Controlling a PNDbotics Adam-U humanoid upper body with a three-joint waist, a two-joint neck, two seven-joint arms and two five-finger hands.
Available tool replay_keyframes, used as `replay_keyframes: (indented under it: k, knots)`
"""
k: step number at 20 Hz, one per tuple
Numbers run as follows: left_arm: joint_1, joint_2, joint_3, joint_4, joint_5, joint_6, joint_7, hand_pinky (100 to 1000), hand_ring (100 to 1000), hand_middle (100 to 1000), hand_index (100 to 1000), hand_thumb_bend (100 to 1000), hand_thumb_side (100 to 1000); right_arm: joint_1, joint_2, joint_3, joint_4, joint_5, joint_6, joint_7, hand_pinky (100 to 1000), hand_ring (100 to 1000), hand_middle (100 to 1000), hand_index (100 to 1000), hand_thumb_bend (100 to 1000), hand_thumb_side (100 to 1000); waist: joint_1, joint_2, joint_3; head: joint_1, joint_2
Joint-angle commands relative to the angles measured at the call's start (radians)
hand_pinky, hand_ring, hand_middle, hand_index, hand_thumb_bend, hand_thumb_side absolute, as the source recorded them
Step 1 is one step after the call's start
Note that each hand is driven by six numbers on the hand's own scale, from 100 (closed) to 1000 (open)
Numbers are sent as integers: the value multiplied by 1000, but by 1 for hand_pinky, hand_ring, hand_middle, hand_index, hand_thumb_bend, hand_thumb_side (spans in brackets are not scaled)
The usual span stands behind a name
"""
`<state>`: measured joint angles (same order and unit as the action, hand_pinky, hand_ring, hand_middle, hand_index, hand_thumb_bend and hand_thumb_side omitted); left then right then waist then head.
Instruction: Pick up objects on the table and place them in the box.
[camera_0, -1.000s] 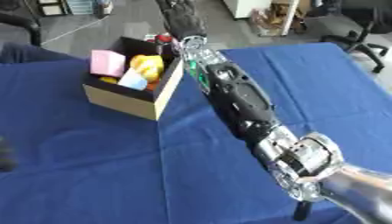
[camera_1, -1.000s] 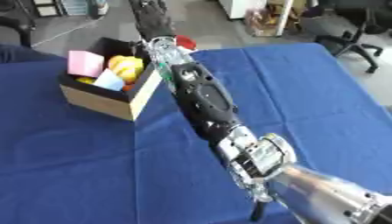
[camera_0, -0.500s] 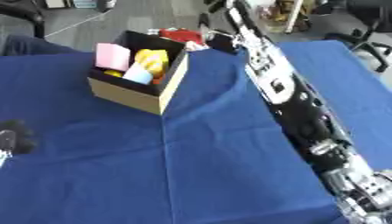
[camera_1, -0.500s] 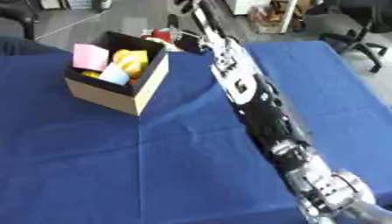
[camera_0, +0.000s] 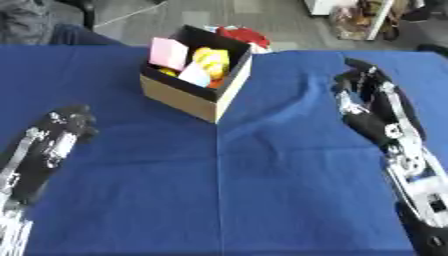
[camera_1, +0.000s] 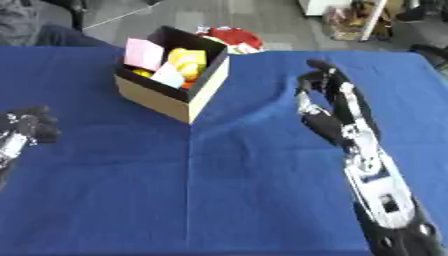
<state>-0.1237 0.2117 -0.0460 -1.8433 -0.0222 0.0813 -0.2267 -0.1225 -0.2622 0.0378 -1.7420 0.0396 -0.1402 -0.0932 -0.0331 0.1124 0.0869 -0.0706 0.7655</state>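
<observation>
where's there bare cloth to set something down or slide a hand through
Bare patches: the wide blue tablecloth between the left hand and right hand, and the strip between the cardboard box and the right hand. Crowded: inside the box, packed with a pink block and yellow items.

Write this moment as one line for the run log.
box: holds items | cloth: no loose items seen | left hand: curled, holds nothing | right hand: open, holds nothing

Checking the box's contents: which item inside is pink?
The cube-shaped pink block at the box's far-left side, standing tallest. The items beside it are yellow and pale blue-white.
</observation>
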Motion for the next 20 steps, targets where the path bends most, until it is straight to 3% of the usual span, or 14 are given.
replay_keyframes:
  k: [1, 13, 20]
  knots:
    - [-5, 11, 6, -9, -9, -8, 8, 716, 664, 666, 806, 280, 627, 24, 9, 6, -18, -20, -21, -7, 860, 630, 620, 851, 100, 217, -6, 0, -6, 23, 5]
    - [-2, 8, 0, 9, -29, -15, 28, 715, 656, 654, 797, 267, 635, 41, 36, 21, -10, -11, -24, -43, 850, 613, 600, 837, 100, 202, -6, 19, -39, 39, 5]
    - [-4, 6, 6, 6, -36, -18, 30, 716, 657, 656, 796, 264, 636, 35, 41, 20, -16, -3, -26, -44, 850, 613, 600, 838, 100, 204, 6, 40, -77, 61, 5]
